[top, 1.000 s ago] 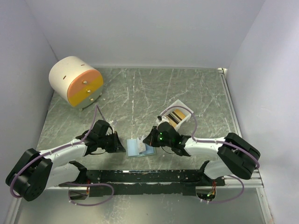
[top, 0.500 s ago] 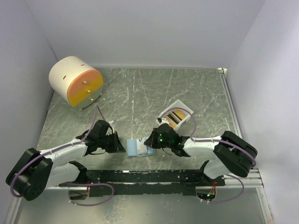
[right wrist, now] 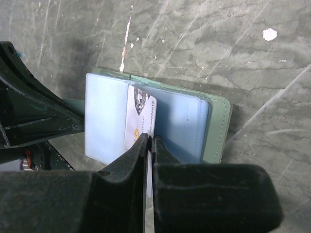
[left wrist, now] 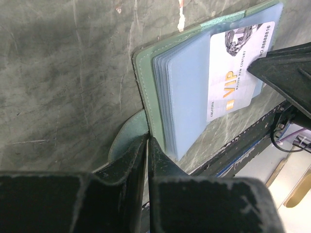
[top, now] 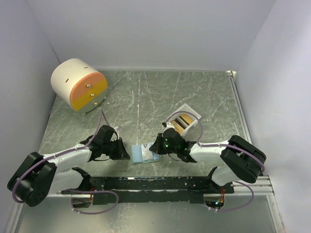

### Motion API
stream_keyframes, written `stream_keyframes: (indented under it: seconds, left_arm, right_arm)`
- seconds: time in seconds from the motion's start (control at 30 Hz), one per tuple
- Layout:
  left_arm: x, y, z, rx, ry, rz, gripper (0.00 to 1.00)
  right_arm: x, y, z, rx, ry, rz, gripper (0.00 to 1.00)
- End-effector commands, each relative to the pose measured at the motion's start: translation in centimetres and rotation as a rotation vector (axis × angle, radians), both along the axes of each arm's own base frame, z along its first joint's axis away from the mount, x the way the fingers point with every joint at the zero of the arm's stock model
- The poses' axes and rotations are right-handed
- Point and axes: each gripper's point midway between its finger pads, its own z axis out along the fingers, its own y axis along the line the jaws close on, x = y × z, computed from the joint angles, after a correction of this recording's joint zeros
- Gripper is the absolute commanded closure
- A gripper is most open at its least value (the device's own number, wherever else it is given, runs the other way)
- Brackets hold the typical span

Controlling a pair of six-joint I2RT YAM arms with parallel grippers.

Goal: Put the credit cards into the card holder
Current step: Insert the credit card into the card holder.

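The card holder (top: 141, 155) lies open on the table, sage green outside with pale blue pockets (right wrist: 184, 126) inside. My left gripper (top: 127, 154) is shut on its rounded green flap (left wrist: 127, 141) at the left edge and pins it down. My right gripper (top: 156, 147) is shut on a white VIP credit card (right wrist: 141, 114). The card lies on top of the blue pockets, and it also shows in the left wrist view (left wrist: 238, 63). More credit cards (top: 181, 122), orange-gold and dark-striped, lie in the small white tray (top: 193, 113) behind the right gripper.
A round cream-and-orange drawer cabinet (top: 80, 86) stands at the back left. A black rail (top: 146, 183) runs along the near edge just below the card holder. White walls close in the table on three sides.
My right gripper has lowered the white card a little, down and left onto the open card holder. My left gripper has kept its hold and hardly moved.
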Motion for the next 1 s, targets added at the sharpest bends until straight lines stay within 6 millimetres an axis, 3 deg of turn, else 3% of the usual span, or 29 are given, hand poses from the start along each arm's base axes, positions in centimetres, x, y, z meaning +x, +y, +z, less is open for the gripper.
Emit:
stream_keyframes:
  seconds: [0.0,0.27,0.97]
  left_arm:
    - [0.7,-0.5,0.6,-0.008,-0.023,-0.013,0.83]
    - [0.9,-0.3,0.3,0.006,-0.019,-0.010,0.83]
    - [0.9,-0.3,0.1,0.013,-0.009,-0.003,0.83]
  right_arm:
    - [-0.5,-0.4,-1.4,-0.074,0.002,0.049,0.97]
    - [-0.1,-1.2,-1.2,-0.111,-0.036,0.049,1.00]
    - [-1.6,-0.1,-2.5,-0.112,0.033,0.154,1.00]
